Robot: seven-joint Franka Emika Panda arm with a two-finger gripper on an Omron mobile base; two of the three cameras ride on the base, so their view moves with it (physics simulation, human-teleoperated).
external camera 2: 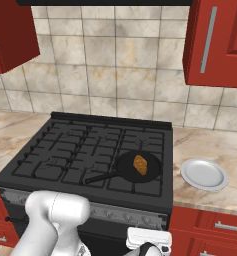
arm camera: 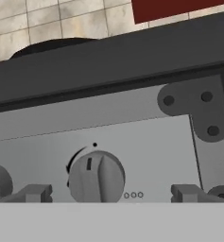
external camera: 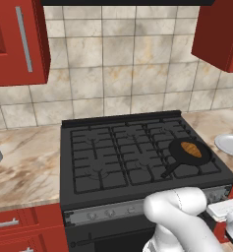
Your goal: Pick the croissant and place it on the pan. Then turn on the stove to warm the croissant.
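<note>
Golden croissant [external camera: 190,148] lies in the pan [external camera: 178,147] on the stove [external camera: 113,152], above the end effector [arm camera: 108,194], which gapes wide, empty, straddling a knob [arm camera: 96,178].

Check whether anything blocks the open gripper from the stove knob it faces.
Nothing visible does. In the hand view the knob sits centered between the two fingertips on the stove front strip. The croissant already lies in the pan.
</note>
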